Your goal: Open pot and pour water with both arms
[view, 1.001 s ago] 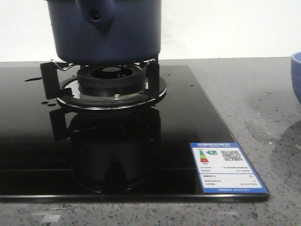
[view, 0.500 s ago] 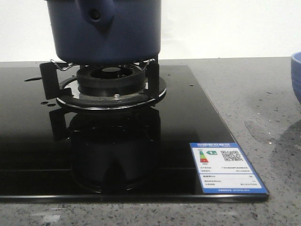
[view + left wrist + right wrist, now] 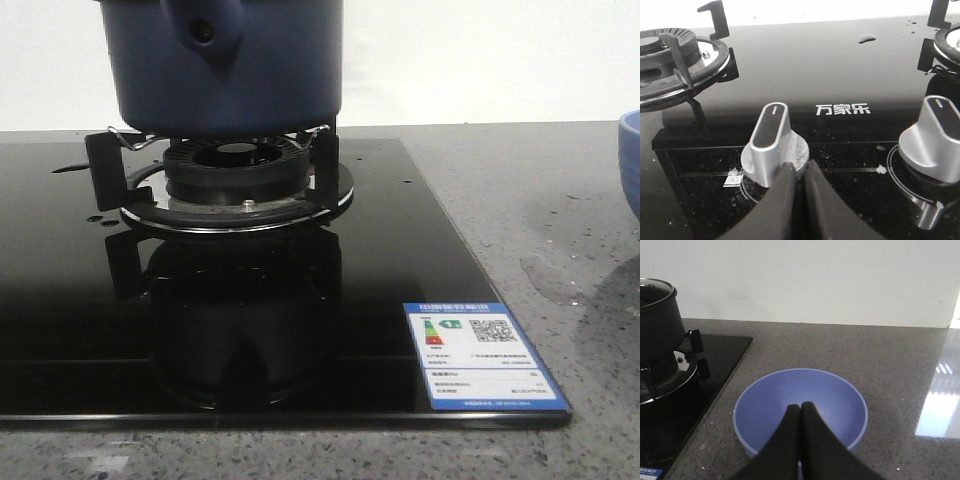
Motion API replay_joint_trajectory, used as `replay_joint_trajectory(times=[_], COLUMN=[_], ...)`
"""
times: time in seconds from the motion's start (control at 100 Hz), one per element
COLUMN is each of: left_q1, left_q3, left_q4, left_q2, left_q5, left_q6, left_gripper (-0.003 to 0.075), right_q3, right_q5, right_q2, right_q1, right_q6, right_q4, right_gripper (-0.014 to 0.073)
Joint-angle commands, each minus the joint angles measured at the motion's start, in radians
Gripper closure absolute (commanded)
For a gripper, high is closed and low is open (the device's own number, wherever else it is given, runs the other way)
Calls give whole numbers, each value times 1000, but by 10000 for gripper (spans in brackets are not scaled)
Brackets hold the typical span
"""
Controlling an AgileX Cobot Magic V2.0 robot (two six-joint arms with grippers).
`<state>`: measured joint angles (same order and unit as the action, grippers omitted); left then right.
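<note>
The dark navy pot [image 3: 225,65] stands on the burner's pan support [image 3: 235,170] of the black glass hob, its handle mount with the screw hole facing me. In the right wrist view the pot [image 3: 657,322] shows a glass lid rim on top. My left gripper [image 3: 799,167] is shut and empty, its tips just in front of a silver knob [image 3: 771,137]. My right gripper [image 3: 800,407] is shut and empty, above the light blue bowl [image 3: 800,407] beside the hob. Neither gripper shows in the front view.
The blue bowl's edge [image 3: 630,160] shows at the right on the grey speckled counter. A second silver knob [image 3: 935,137] and another burner [image 3: 675,60] lie on the hob. An energy label [image 3: 485,355] sticks to the hob's front right corner. A white wall stands behind.
</note>
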<state>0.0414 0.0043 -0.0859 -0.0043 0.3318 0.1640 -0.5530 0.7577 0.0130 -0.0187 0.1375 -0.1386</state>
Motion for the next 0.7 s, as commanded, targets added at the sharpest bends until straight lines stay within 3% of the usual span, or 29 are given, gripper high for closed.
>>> replay_joint_trajectory(times=[0.0, 0.11, 0.18, 0.26, 0.37, 0.45, 0.61, 0.69], left_q1=[3, 3, 3, 3, 3, 3, 3, 3], left_q3=[28, 28, 28, 28, 28, 28, 28, 28], left_q4=[-2, -2, -2, -2, -2, -2, -2, -2], left_q2=[-28, -28, -28, -28, -28, -28, -28, -28], left_q5=[-41, -41, -41, -41, -41, -41, -41, -41], left_q6=[-9, -9, -9, -9, -9, -9, -9, -9], left_gripper=[741, 741, 741, 741, 741, 741, 741, 741], right_q3=[-14, 20, 82, 181, 357, 468, 589, 585], right_q5=[-78, -94, -174, -322, -562, -644, -651, -547], right_q2=[15, 15, 15, 15, 15, 15, -21, -41], right_q1=[2, 0, -5, -23, -59, -80, -89, -89], right_q6=[10, 8, -58, -138, -147, -175, -175, -175], right_q4=[-2, 61, 104, 139, 174, 174, 180, 188], right_gripper=[658, 658, 658, 658, 658, 658, 658, 658])
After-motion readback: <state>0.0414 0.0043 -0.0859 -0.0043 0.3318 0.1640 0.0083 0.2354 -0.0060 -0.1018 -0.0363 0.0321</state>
